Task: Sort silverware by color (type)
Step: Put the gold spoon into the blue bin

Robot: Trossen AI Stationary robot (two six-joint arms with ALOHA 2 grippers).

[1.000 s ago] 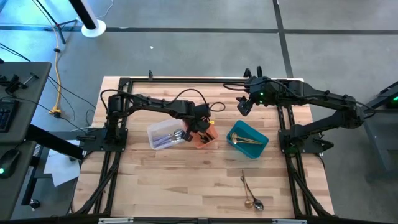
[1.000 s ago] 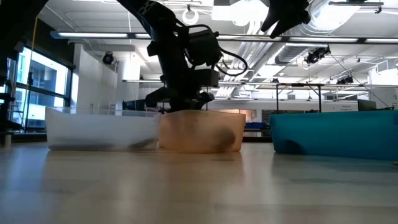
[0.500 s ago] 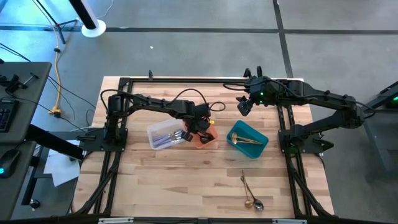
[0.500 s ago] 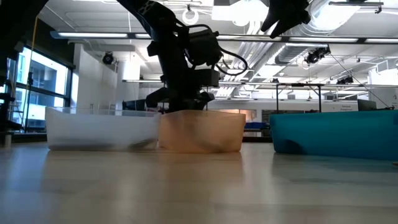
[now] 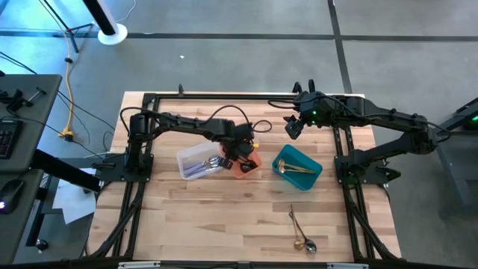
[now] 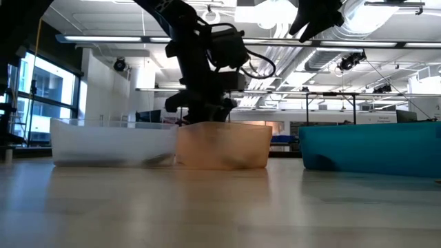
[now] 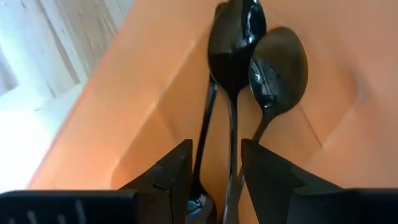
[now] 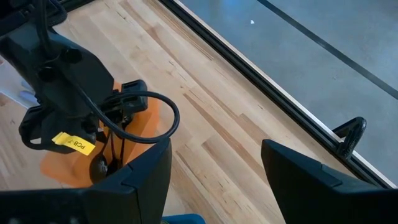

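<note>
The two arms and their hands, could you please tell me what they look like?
Both arms are dark, jointed links. The left arm carries a looping black cable and, near its hand, a yellow label with dark print. The right arm shows a small green light near its hand. Each hand ends in two dark, blocky fingers.

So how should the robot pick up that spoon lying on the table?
Grip the spoon by its thin handle, near the middle, coming straight down from above. It lies flat on the bare wooden table, handle pointing toward the teal bin, with another spoon right beside it.
</note>
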